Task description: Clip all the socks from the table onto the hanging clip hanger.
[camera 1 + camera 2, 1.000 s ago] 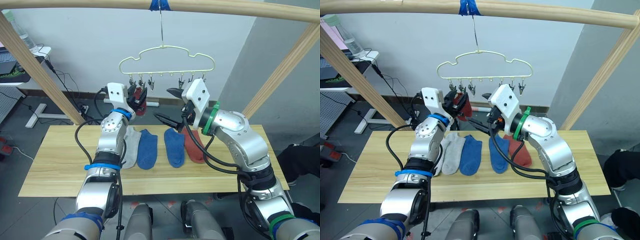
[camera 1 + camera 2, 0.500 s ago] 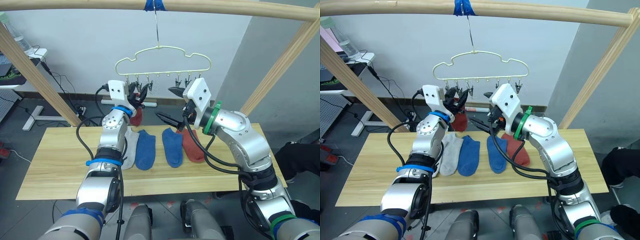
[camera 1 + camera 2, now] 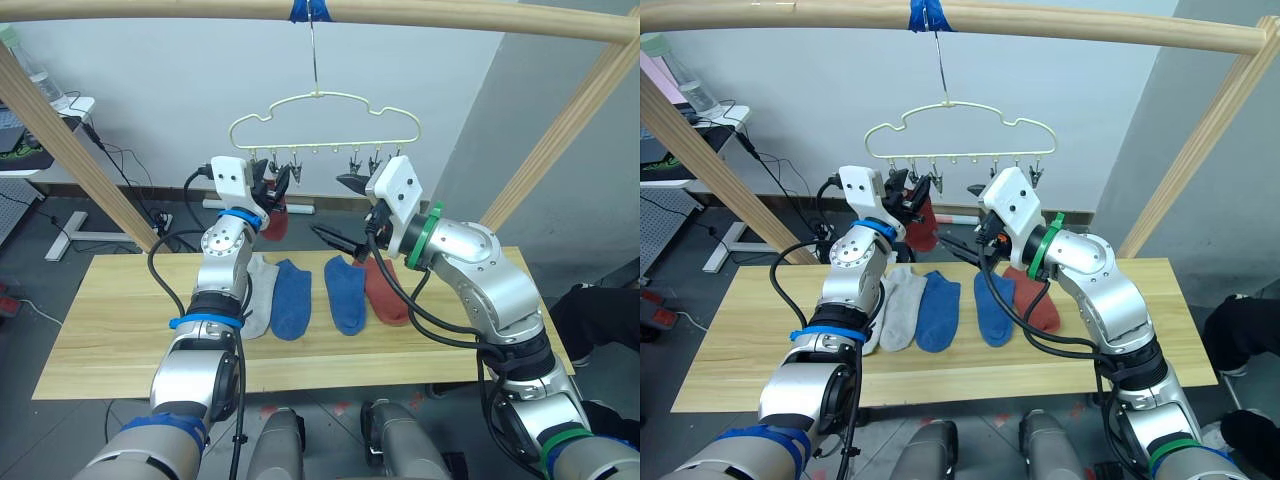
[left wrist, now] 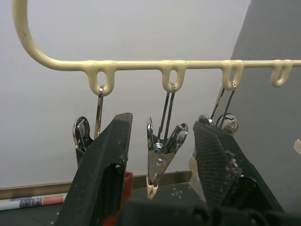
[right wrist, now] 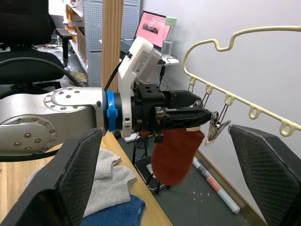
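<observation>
The pale yellow-green clip hanger [image 3: 322,100] hangs by its hook from the top pole, with metal clips [image 4: 159,160] along its lower wire. My left gripper [image 3: 279,181] is raised to the left-hand clips and is part open, with a rust red sock [image 5: 176,154] that dangles below it. One clip stands right in front of its fingers [image 4: 103,160]. My right gripper [image 3: 336,211] is open and empty, just right of the left one and below the right-hand clips. On the table [image 3: 110,330] lie light grey socks [image 3: 260,298], two blue socks [image 3: 292,298] [image 3: 345,293] and another rust red sock [image 3: 384,292].
A round wooden pole frame [image 3: 150,10] spans the top, and its slanted legs [image 3: 60,140] [image 3: 565,130] run down at both sides behind the table. Cables and a desk stand on the floor at the back left. The table's left and right ends are bare wood.
My left gripper has lifted the rust red sock a little higher and closer to the left clips. The right gripper has hardly moved. The camera shifted between the earliest frames and now.
</observation>
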`<state>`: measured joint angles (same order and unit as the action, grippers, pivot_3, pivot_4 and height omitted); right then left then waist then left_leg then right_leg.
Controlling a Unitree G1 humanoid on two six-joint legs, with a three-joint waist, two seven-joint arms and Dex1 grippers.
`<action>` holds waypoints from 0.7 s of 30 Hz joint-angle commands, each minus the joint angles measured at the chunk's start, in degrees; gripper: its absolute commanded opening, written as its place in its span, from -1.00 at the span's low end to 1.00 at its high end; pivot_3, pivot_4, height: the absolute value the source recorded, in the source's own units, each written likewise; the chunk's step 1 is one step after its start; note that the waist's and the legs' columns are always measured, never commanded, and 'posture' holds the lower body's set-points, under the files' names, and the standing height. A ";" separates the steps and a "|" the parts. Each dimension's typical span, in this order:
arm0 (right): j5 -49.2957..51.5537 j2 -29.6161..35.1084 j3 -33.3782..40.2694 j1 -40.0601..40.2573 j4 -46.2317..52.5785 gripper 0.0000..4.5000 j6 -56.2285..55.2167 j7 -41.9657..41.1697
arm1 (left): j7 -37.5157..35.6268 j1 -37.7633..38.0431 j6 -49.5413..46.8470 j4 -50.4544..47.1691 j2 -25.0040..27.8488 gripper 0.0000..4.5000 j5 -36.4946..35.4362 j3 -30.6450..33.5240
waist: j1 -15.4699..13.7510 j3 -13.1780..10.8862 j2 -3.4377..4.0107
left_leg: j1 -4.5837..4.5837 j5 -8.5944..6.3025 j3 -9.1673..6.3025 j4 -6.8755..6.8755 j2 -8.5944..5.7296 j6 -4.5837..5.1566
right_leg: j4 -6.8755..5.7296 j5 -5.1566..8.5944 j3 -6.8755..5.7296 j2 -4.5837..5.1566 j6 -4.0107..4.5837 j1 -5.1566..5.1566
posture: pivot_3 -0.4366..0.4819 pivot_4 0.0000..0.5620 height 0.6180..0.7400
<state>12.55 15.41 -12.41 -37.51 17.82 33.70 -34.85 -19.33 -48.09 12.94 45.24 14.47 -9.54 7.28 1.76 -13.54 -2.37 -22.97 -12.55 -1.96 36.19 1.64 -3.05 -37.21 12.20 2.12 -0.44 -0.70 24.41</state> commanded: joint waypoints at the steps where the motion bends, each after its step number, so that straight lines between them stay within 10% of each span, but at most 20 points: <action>1: 0.51 0.24 0.51 -0.64 2.71 1.00 -0.52 0.20 | -0.04 -1.55 1.34 -0.60 0.65 -0.16 0.41 0.60 | 0.00 0.00 0.00 | 0.00 0.00 0.00 0.00 0.00 0.00 | 0.00 0.00 0.00 0.00 0.00 0.00 | -0.12 -0.41 1.00; 8: 0.39 0.24 0.45 -0.42 2.77 1.00 -0.48 0.36 | -0.44 -1.43 1.51 -0.98 0.65 -0.88 0.32 0.79 | 0.00 0.00 0.00 | 0.00 0.00 0.00 0.03 0.00 0.00 | -0.03 -0.01 0.00 0.00 0.02 0.00 | -0.12 -0.39 1.00; 21: -1.08 2.51 -0.50 2.47 0.89 1.00 -1.29 -0.46 | -1.25 0.52 -5.24 -6.90 1.55 -0.90 -0.79 0.46 | -0.06 0.00 0.00 | -0.01 0.00 -0.01 0.12 -0.01 0.00 | -0.09 -0.02 0.01 0.00 0.01 0.00 | -0.09 -0.33 1.00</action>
<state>11.97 17.49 -12.78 -35.02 17.61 33.40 -34.96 -19.92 -47.53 8.85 41.82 15.66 -9.39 7.26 1.70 -13.55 -2.37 -22.98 -12.55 -1.97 36.31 1.62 -3.05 -37.30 12.19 2.13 -0.44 -0.70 24.40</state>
